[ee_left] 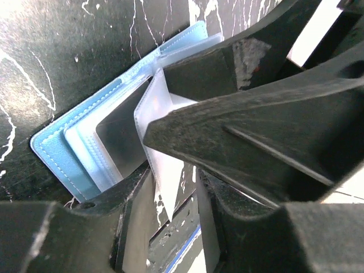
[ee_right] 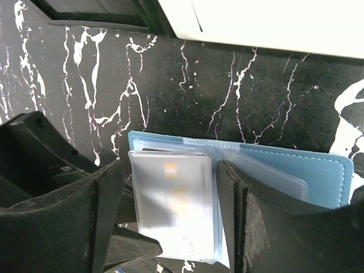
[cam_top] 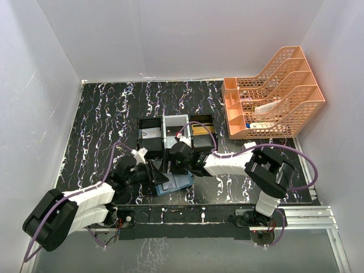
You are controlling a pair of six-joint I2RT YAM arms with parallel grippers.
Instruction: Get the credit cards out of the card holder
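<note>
The blue card holder (cam_top: 175,183) lies open on the table near the front edge, its clear sleeves fanned up. In the right wrist view the holder (ee_right: 324,176) shows a silver-grey credit card (ee_right: 170,187) inside a raised clear sleeve. My right gripper (ee_right: 170,222) is open, its fingers (ee_right: 105,216) standing on either side of that sleeve, close to its edges. My left gripper (ee_left: 173,227) is open, with a corner of a clear sleeve (ee_left: 162,170) hanging between its jaws. In the top view the left gripper (cam_top: 153,170) and right gripper (cam_top: 169,165) meet over the holder.
A black-and-white three-compartment tray (cam_top: 176,122) stands just behind the grippers, with a gold-tan card (cam_top: 200,129) in its right compartment and a light grey card in its left. An orange file rack (cam_top: 273,94) stands at the back right.
</note>
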